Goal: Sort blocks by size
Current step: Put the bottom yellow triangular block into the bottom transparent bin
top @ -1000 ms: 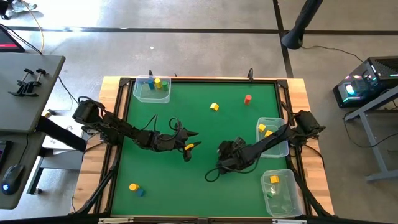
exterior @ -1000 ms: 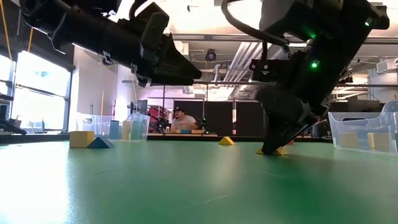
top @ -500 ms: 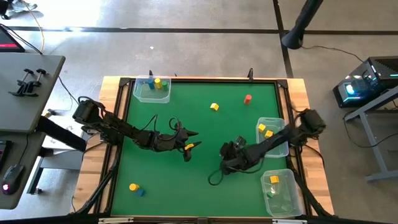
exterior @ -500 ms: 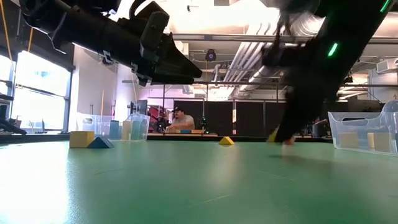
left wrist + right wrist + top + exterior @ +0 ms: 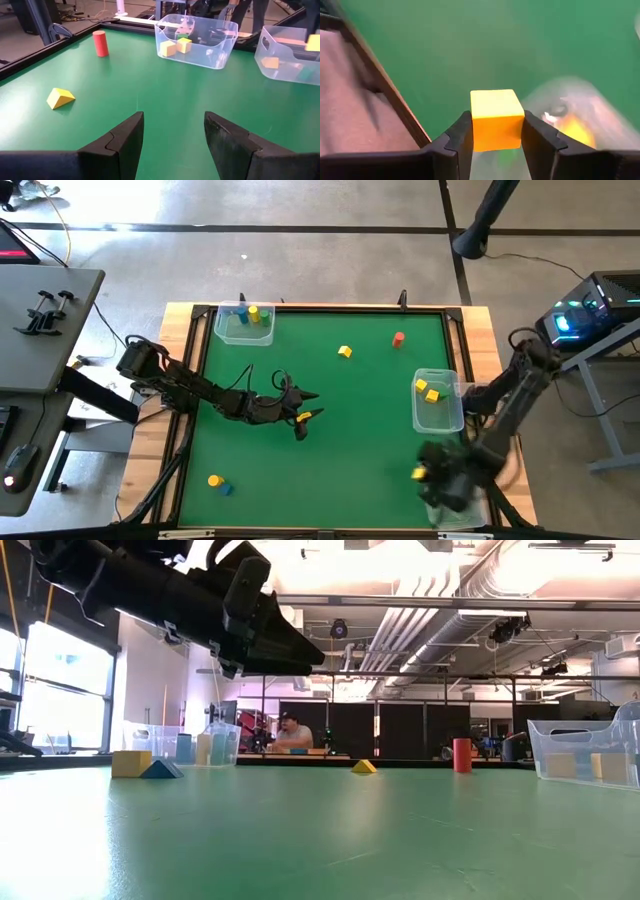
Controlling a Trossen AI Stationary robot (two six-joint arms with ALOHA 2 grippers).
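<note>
My right gripper [image 5: 420, 473] is shut on a yellow cube [image 5: 496, 119] near the table's near right corner, beside the near right clear tub [image 5: 480, 510], which the arm mostly hides. My left gripper [image 5: 305, 412] is open and empty above the mat left of centre; its fingers [image 5: 125, 142] frame bare mat. A yellow wedge [image 5: 345, 352] and a red cylinder [image 5: 399, 338] rest on the mat at the far middle. A yellow block [image 5: 215, 480] and a blue one [image 5: 226, 489] lie near left. My right gripper pinches the yellow cube by two opposite side faces [image 5: 472, 125] between its two fingers. The cube is lifted clear of the mat, one face toward the wrist camera. The blurred tub [image 5: 570, 115] lies below it.
A clear tub [image 5: 438, 402] with yellow blocks stands at the right edge, and another [image 5: 243, 325] with several coloured blocks at the far left corner. A wooden frame [image 5: 320, 307] borders the green mat. A person [image 5: 292, 732] sits far behind the table.
My right gripper has lifted the yellow cube off the mat near the table's middle and carried it quickly toward the near right corner, up to the near right tub. It has left the low view, which now shows the red cylinder.
</note>
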